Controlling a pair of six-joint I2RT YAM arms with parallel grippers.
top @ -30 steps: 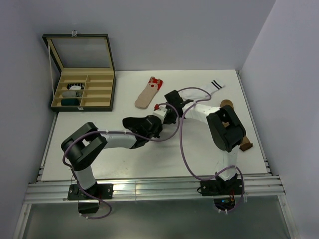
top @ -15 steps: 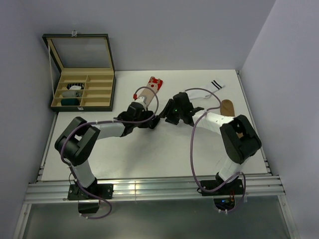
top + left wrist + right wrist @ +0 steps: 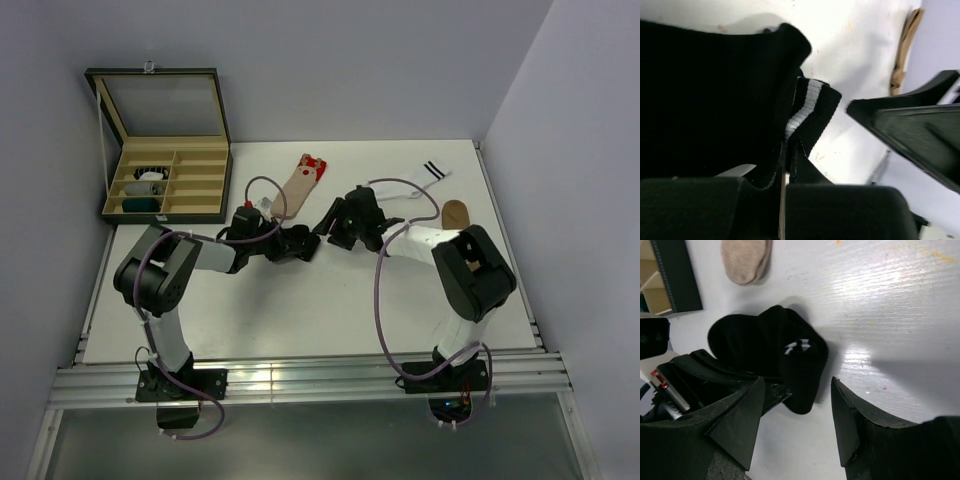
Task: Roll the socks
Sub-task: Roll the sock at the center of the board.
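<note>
Two cautions: your left gripper (image 3: pixel 784 172), clamped on the black sock (image 3: pixel 765 342), must hold tight; bring the spread-jawed right gripper (image 3: pixel 797 384) in toward the sock.

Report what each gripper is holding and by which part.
The left gripper is shut on the black sock, pinching folded fabric at its white-striped cuff. The right gripper is open and holds nothing.

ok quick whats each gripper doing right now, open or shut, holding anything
left gripper: closed, pinching the black sock.
right gripper: open, holding nothing; the black sock lies just ahead of it.
</note>
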